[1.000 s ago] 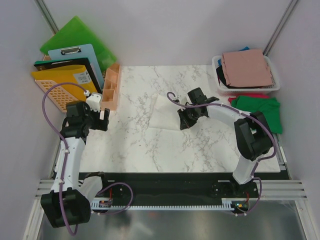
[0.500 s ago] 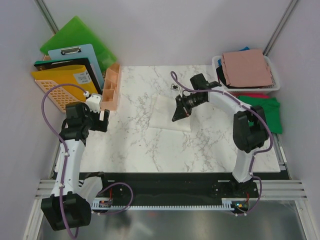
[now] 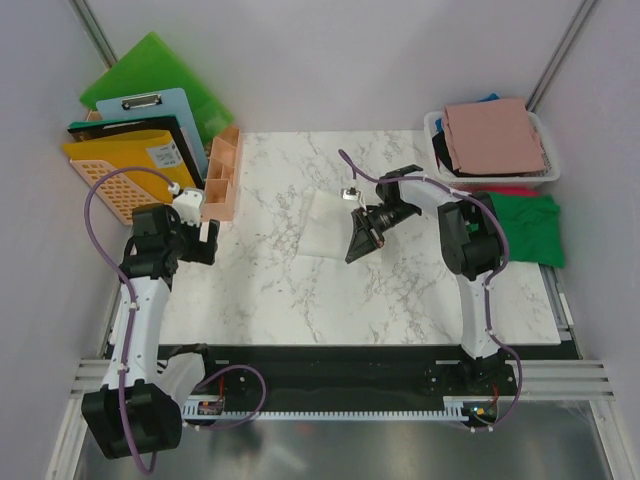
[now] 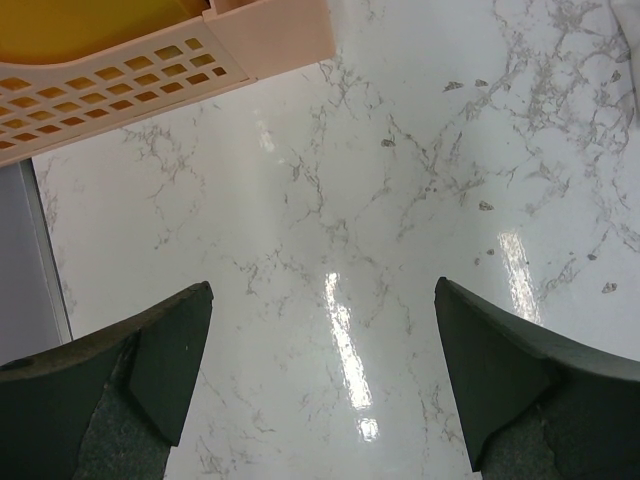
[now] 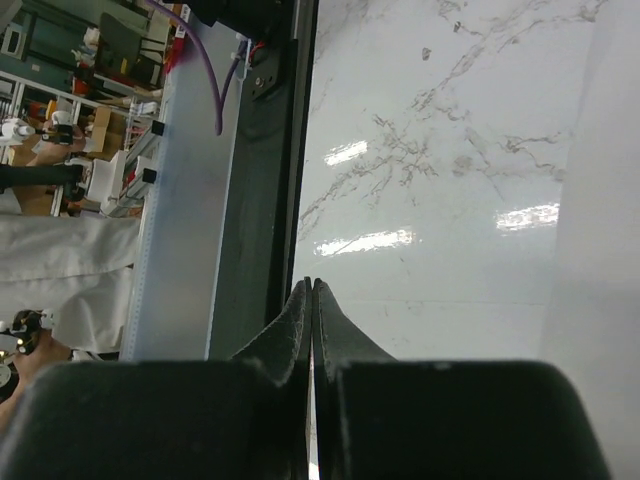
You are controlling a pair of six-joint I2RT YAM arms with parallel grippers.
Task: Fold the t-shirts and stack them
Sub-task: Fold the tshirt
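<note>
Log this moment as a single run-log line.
left gripper: open, over marble table | right gripper: shut, empty, by folded white t-shirt | pink t-shirt: atop basket

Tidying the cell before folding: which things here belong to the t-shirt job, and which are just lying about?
Job: white t-shirt, pink t-shirt, green t-shirt.
Lying about: green folder, blue clipboard, yellow folder, peach organizer.

Plain grey walls (image 3: 330, 60) enclose a glossy white marble-patterned table (image 3: 270, 290) reflecting overhead light.

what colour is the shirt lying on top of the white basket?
The t-shirt is plain dusty pink, no print visible; it shows best in the top external view.
</note>
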